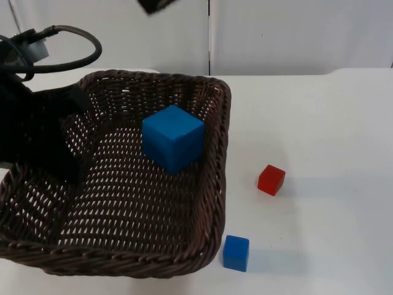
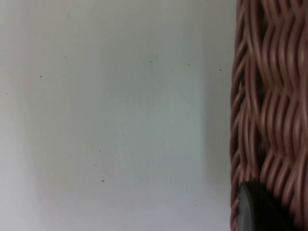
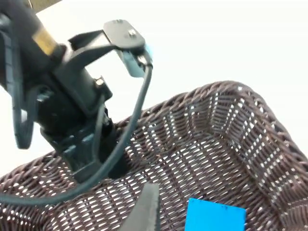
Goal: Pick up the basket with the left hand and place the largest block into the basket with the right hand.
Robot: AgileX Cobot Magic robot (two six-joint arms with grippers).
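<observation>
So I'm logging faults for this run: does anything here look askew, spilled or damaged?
Nothing stands out. The large blue block sits inside the wicker basket, whose weave looks intact. The left gripper is at the basket's rim. The small blue block and the red block rest on the table beside it.

A white desk (image 1: 319, 123) takes up about a third of the top view, its surface smooth and matt. Soft shadows lie on it toward 3 o'clock. Its far edge runs across at 12 o'clock, where it meets a pale grey wall (image 1: 295, 34). A thin dark vertical seam (image 1: 209, 37) splits that wall into two panels just right of centre. At 2 o'clock the desk edge rises in a small step toward the wall. Light is even and diffuse, with no hard glare. Seen close from the left wrist, the desk bears a few tiny dark specks (image 2: 102, 181).
</observation>
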